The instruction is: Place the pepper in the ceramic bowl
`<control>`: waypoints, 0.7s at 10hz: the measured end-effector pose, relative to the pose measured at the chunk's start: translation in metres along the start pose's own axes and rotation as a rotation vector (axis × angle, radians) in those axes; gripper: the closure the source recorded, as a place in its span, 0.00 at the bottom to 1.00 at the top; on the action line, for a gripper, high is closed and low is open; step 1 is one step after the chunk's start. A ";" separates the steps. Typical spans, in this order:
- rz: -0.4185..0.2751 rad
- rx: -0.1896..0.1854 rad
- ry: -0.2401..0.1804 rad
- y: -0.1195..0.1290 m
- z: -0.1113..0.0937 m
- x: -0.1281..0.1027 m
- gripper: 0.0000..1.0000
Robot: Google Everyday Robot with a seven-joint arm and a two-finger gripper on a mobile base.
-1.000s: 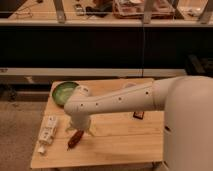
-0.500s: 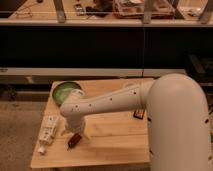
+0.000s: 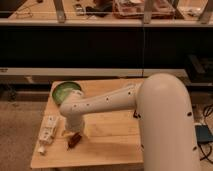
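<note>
Operator: Because the arm's (image 3: 110, 102) bulky wrist sits right over the pincer (image 3: 74, 134), I cannot tell whether it is spread, pressed together or pinching anything. It is down low over the front of the counter (image 3: 115, 145), directly above the chili pepper (image 3: 74, 142), which lies on the wood.

Supervisor: And the target?

Operator: The green ceramic bowl (image 3: 65, 92) sits at the far corner of the counter, on the camera's left, apart from the pepper. I see nothing in it.

Supervisor: What worries you?

Operator: The pepper is thin and lies flat, so I judge a closing could skid it away or catch only its tip, and it might then drop during the carry. A white packet (image 3: 48, 129) lies near the pepper, toward the counter's edge, and a sideways drift could nudge it off. The bowl is close to its corner, so a careless sweep of the forearm could shove it.

Supervisor: Any writing?

Operator: None I can read. The packet's marks are too small, and the arm shows only dark dots.
</note>
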 end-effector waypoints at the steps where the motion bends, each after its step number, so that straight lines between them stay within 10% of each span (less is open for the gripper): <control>1: -0.003 -0.004 -0.006 0.000 0.005 0.001 0.41; 7: -0.007 -0.039 -0.030 0.005 0.021 0.006 0.48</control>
